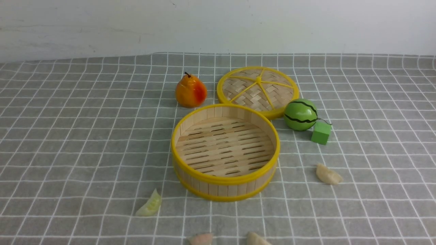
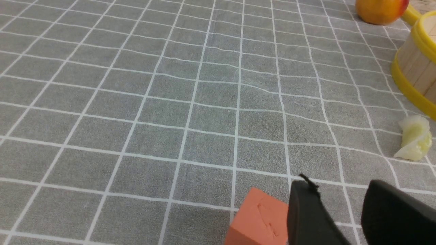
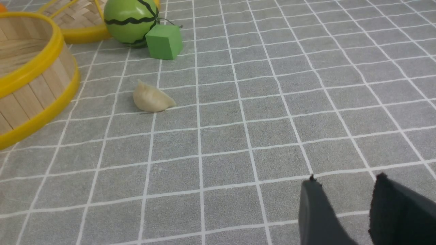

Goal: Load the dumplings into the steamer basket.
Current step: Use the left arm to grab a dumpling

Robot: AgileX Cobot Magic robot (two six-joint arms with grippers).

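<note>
- Four dumplings lie on the checked grey cloth (image 1: pixel 68 136), all of them outside the steamer basket (image 1: pixel 223 189). The clock directions below are taken from the basket in the front view.
- Your left gripper (image 2: pixel 339 190) shows in its own wrist view. Its jaws stand partly apart with bare cloth between them, and it has hold of nothing.
- An orange-red cube (image 2: pixel 260 221) sits just beside one black finger (image 2: pixel 306 217) of that gripper and is partly hidden by it. You cannot tell whether the two touch.
- The pale green dumpling (image 1: pixel 150 204) lies at about 8 o'clock, near the basket wall but clear of it. It also shows in the left wrist view (image 2: pixel 414 137).
- A toy pear (image 1: pixel 190 91) stands upright at 11 o'clock, just behind the basket.
- The basket stands upright at the middle of the cloth, with only its slatted floor showing inside.
- The pinkish dumpling (image 1: pixel 201 239) lies at about 6 o'clock and is cut off by the lower edge of the view.
- The near cream dumpling (image 1: pixel 257 239) lies between 5 and 6 o'clock and is cut off in the same way.
- The woven lid (image 1: pixel 257 88) lies flat at 1 o'clock, with the basket rim overlapping its near edge.
- A toy watermelon (image 1: pixel 300 114) sits at 2 o'clock against the lid, and a green cube (image 1: pixel 321 132) sits just beside it at about 3 o'clock.
- The far cream dumpling (image 1: pixel 327 174) lies between 3 and 4 o'clock, well clear of the basket. It also shows in the right wrist view (image 3: pixel 151 98).
- Your right gripper (image 3: pixel 345 183) has its jaws partly apart over bare cloth and holds nothing. It is well apart from that dumpling.
</note>
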